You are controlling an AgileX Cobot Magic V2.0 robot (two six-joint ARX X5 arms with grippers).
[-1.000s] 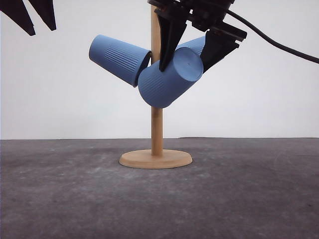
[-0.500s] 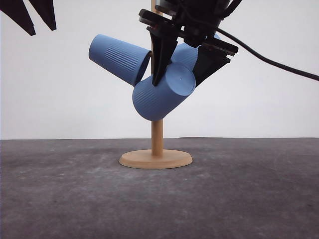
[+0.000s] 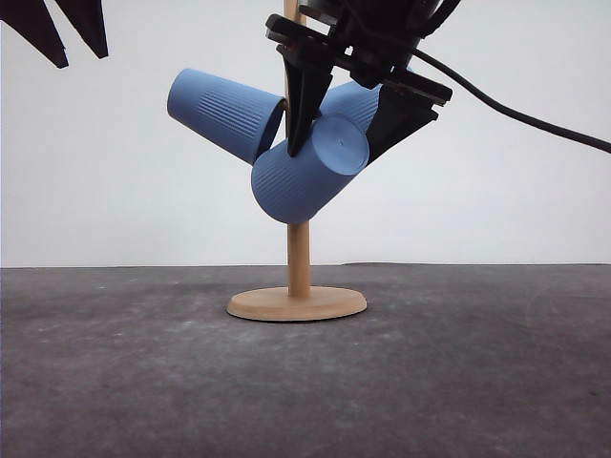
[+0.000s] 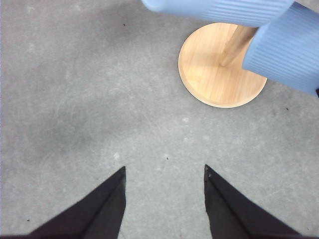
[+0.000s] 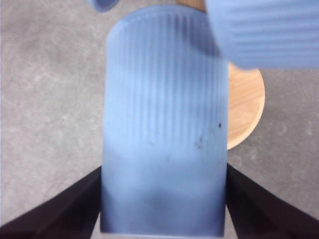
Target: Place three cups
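Observation:
Three blue ribbed cups hang around a wooden stand [image 3: 299,258]. One cup [image 3: 224,113] sits tilted on a peg to the left of the pole. Another cup [image 3: 351,100] is partly hidden behind the right arm. The front cup [image 3: 301,176] tilts with its flat base up and to the right, and my right gripper [image 3: 348,124] is shut on it near the base. In the right wrist view this cup [image 5: 164,129] lies between the fingers [image 5: 60,209]. My left gripper [image 3: 83,59] hangs open and empty at the upper left, well away from the stand.
The stand's round wooden base [image 3: 297,303] rests on a dark grey table [image 3: 477,372] before a white wall. In the left wrist view the base [image 4: 209,74] lies ahead of the open left gripper [image 4: 164,199], with two cups [image 4: 289,50] above it.
My right gripper has carried the front cup left and slightly down toward the pole, then a little up. The left cup and stand nudged slightly left. The left arm has not moved.

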